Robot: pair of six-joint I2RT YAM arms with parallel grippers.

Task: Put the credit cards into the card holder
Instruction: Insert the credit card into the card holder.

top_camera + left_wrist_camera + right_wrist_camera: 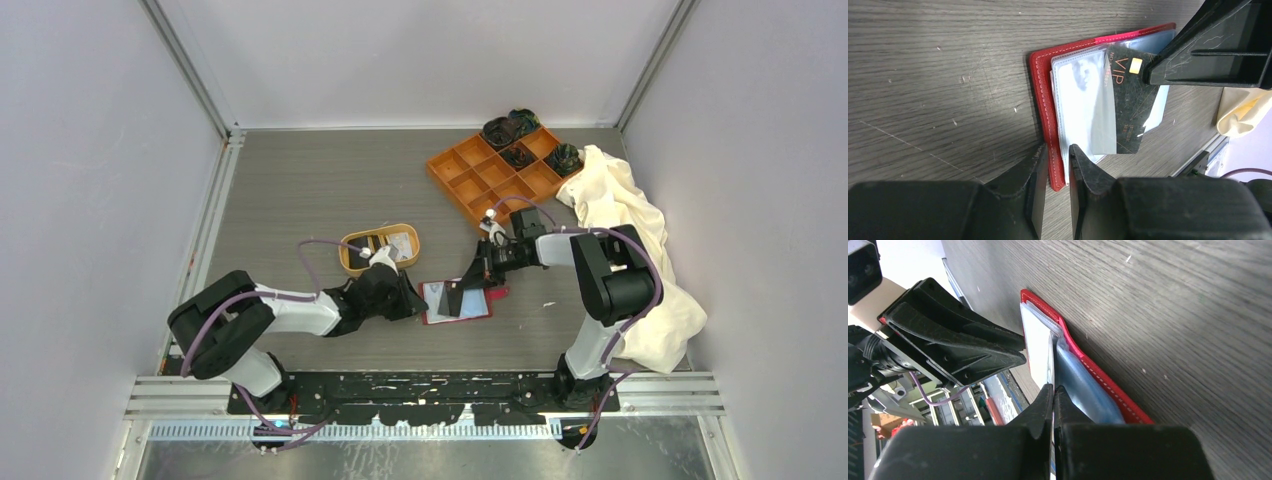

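The red card holder lies open on the table, its clear sleeves facing up. A black credit card marked VIP is partly inside one sleeve. My right gripper is shut on that card's far corner. In the right wrist view its jaws meet on the card's thin edge, above the holder's blue lining. My left gripper is at the holder's left side. Its jaws stand close on either side of the red stitched edge, which fills the gap. More credit cards lie in the tan dish.
An orange compartment tray with dark items in its far cells stands at the back right. A cream cloth is heaped along the right side, behind the right arm. The tan dish is just behind the left gripper.
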